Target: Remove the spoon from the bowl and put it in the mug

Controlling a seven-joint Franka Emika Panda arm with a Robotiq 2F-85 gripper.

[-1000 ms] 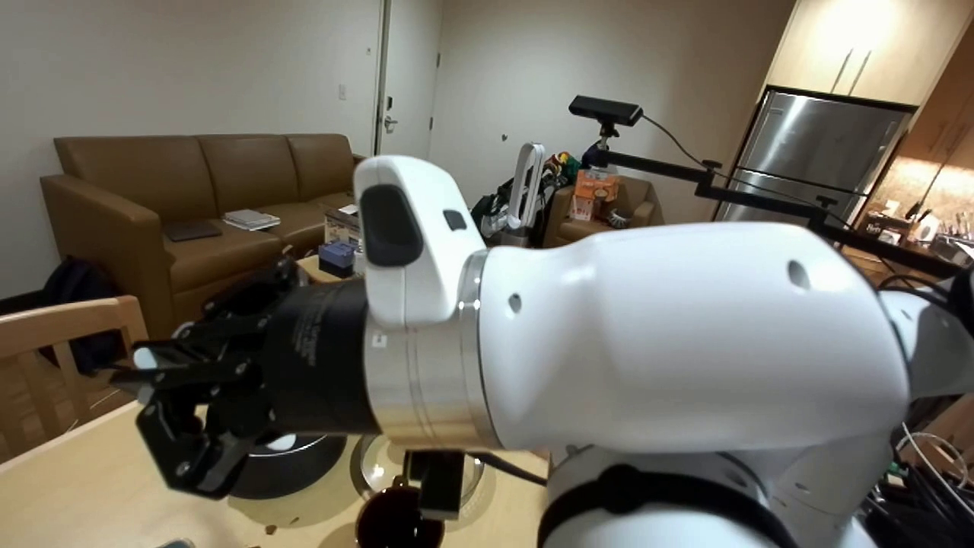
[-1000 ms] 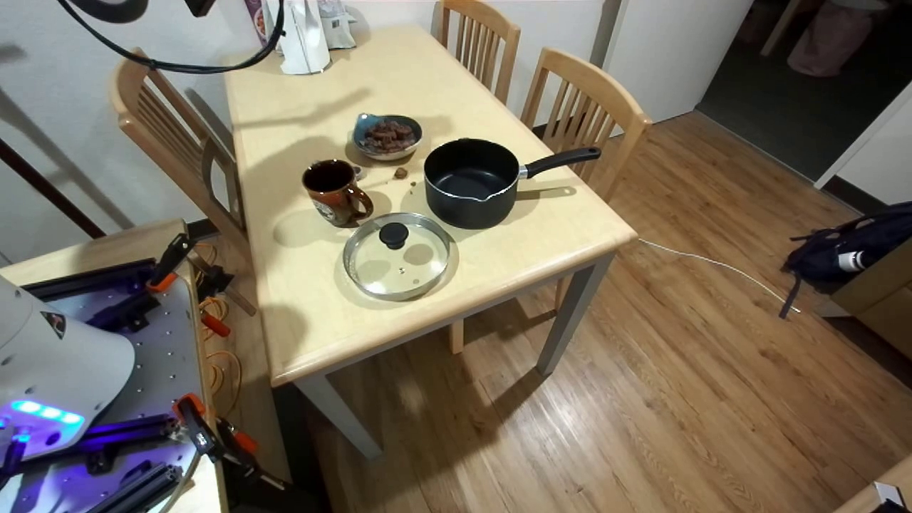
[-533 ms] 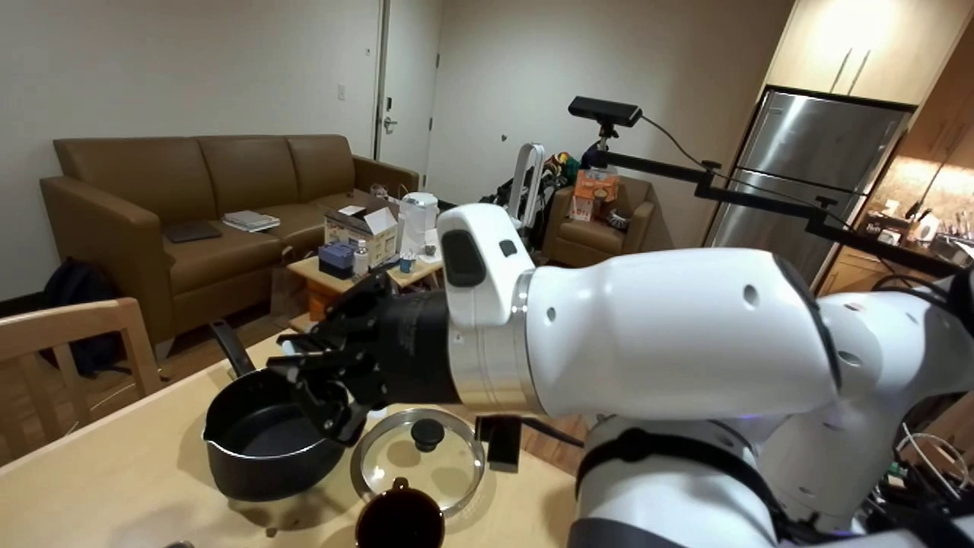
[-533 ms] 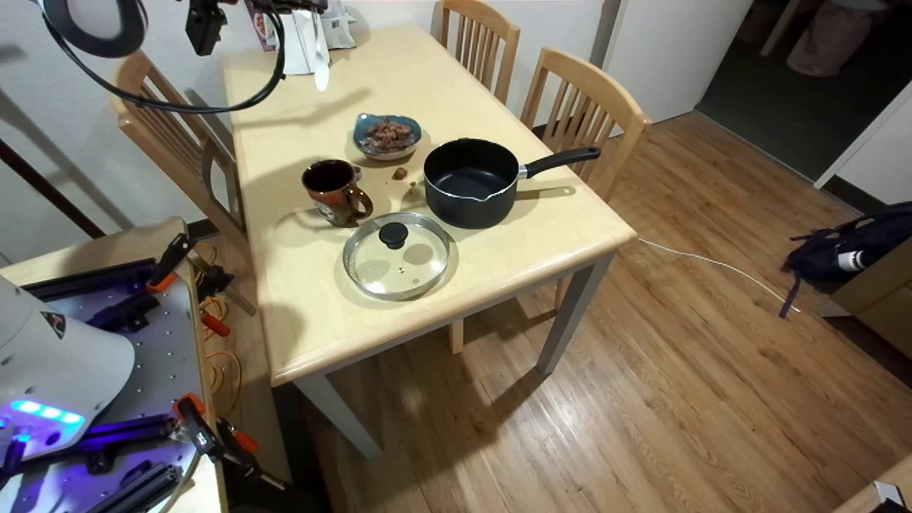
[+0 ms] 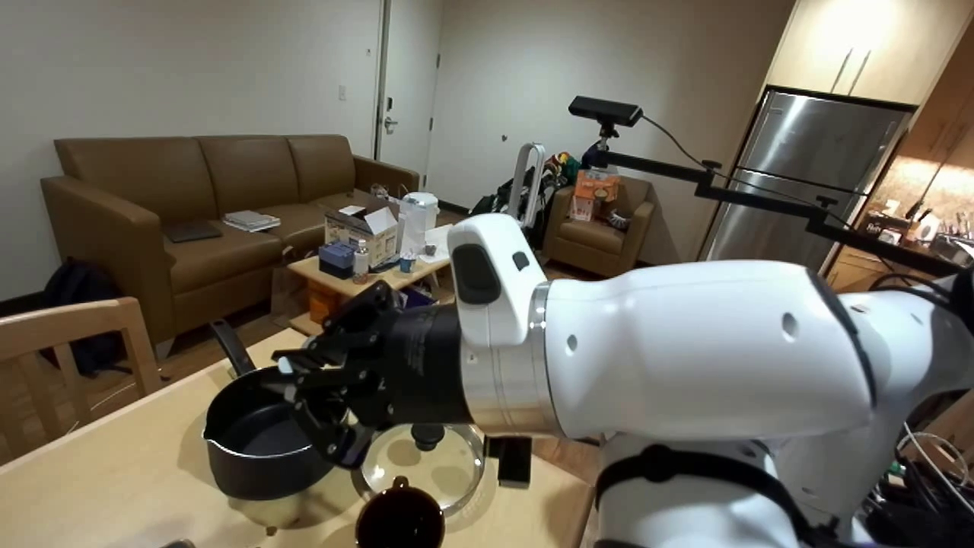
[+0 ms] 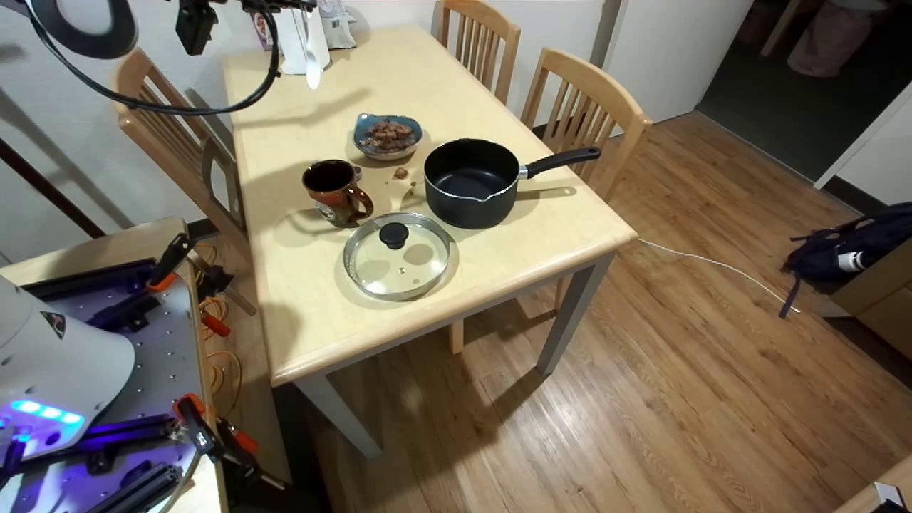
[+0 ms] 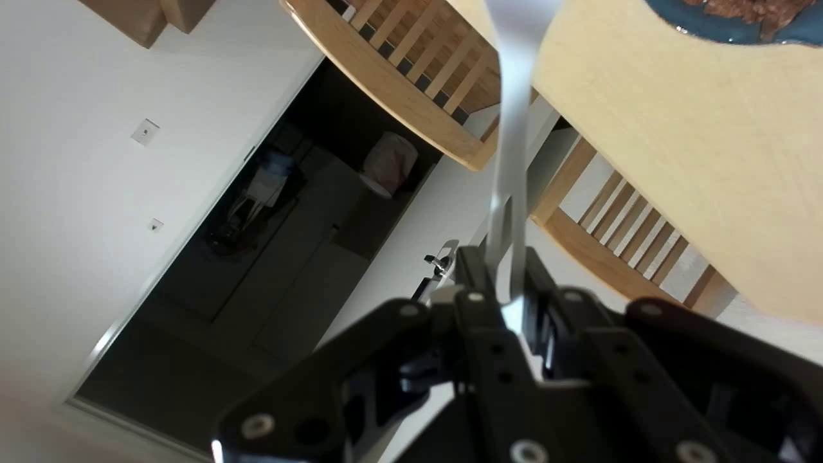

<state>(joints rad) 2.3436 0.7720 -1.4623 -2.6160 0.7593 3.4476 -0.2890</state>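
Narrowed on their load, the fingers (image 7: 482, 354) pinch the thin part of a pale spoon (image 7: 514, 83), blurred and reaching to the top edge of the wrist view. In an exterior view its end hangs in midair at upper left, well apart from the brown mug (image 6: 333, 189), upright left of center on the surface (image 6: 320, 320), and clear of both the blue bowl (image 6: 365, 122) and the black saucepan (image 6: 470, 210). Removal appears complete; bringing the spoon over the mug, lowering it and letting go likely remain.
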